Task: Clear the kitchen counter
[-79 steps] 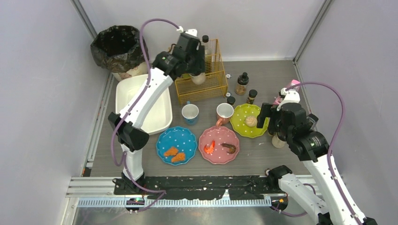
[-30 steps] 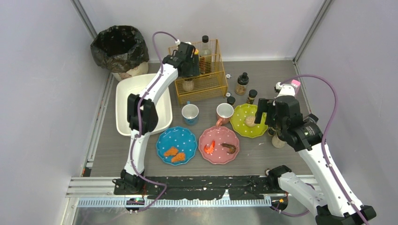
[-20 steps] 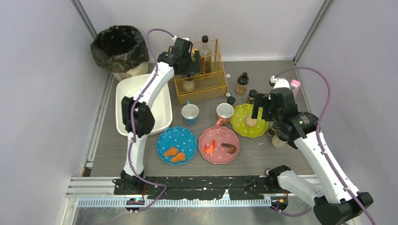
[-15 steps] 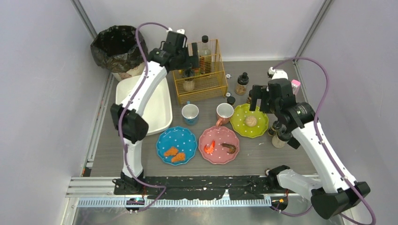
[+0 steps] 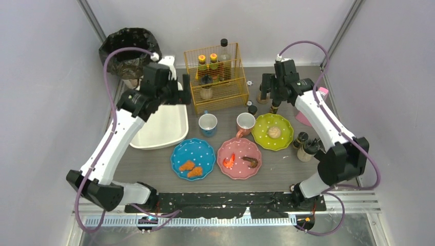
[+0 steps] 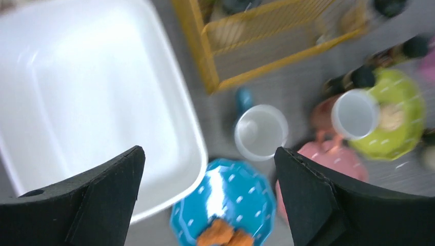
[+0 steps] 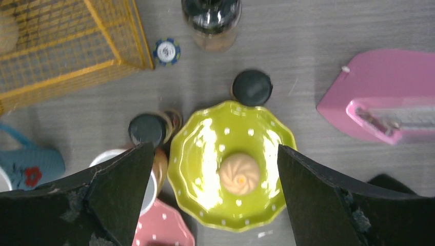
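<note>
On wood-grain kitchen counter (image 5: 287, 169), scalloped lime plate (image 5: 261, 134), wire basket (image 5: 221, 97)

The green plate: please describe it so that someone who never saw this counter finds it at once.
On the kitchen counter, three dotted plates lie in front of the yellow wire basket. The green plate is the rightmost one, next to the pink mug. It alone is lime green and holds one round swirled bun; the blue plate and pink plate hold other food.
</note>
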### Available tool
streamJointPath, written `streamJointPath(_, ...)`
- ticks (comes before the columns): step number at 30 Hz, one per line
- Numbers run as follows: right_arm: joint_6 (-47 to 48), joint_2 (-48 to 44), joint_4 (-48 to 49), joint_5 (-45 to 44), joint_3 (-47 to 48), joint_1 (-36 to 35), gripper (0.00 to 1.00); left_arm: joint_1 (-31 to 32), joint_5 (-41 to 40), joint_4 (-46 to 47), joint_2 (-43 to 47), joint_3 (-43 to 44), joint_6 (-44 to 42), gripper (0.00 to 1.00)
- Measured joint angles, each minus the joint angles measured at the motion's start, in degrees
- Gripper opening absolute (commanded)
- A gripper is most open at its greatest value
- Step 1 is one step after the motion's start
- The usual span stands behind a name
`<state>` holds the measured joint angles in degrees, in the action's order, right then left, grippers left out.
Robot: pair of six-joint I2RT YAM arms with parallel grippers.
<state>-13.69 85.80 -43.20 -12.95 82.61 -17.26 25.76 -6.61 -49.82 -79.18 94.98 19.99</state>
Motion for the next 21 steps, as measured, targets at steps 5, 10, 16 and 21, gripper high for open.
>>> streamJointPath(5, 0.2, 10.0, 4.9, 1.7, 5.6, 3.6, 1.0, 0.0, -6.2, -0.4, 9.4, -18.8, -2.2, 1.0)
streamJointPath(10, 1.4, 20.2, 9.8, 1.7, 11.9, 5.6, 0.98, 0.0, -9.1, -0.1, 18.6, -32.5, -0.7, 1.0)
streamJointPath(16, 3.1, 29.9, 11.2, 2.7, 20.0, 6.4, 0.96, 0.0, -12.0, 4.6, 31.8, -46.7, 0.9, 1.0)
streamJointPath(21, 4.0, 34.0, 11.8, 5.0, 24.0, 6.4, 0.9, 0.0, -13.5, 8.6, 34.7, -52.7, 0.7, 1.0)
